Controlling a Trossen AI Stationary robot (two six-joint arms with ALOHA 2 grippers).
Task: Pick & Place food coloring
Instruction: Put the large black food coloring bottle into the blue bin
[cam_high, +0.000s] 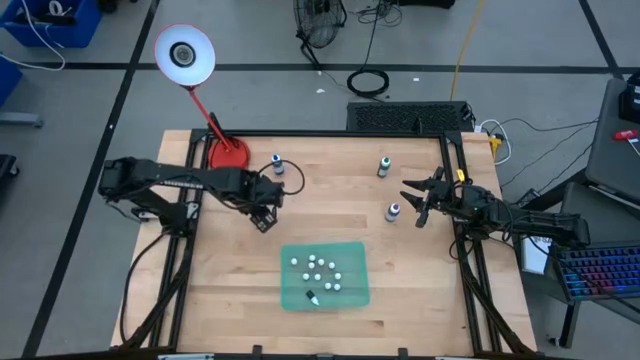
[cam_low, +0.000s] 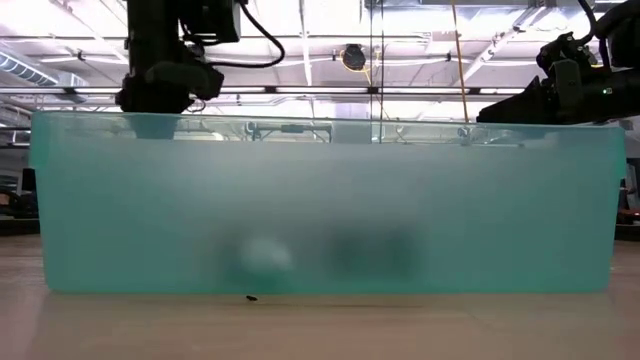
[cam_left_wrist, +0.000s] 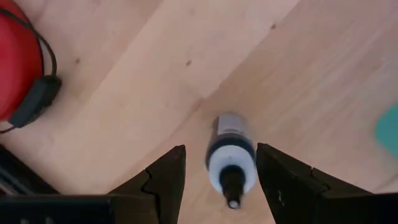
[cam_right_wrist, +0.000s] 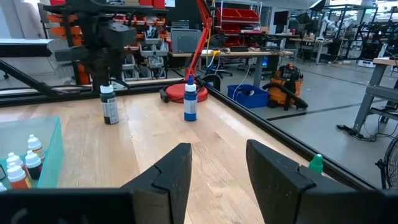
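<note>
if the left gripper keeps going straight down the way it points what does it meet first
The left gripper points down at a dark bottle standing below its open fingers, white cap up. It would likely straddle that bottle, then reach the wooden table; depth is unclear.

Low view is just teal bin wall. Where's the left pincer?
Observer: The left pincer is above an upright dark bottle on the table, with gaps showing on both sides.
Operator: And the right?
Observer: The right pincer is open and empty, close to a second bottle by the right edge.
Operator: Is the bin loaded?
Observer: Yes. The bin already holds roughly a dozen white-capped bottles.
</note>
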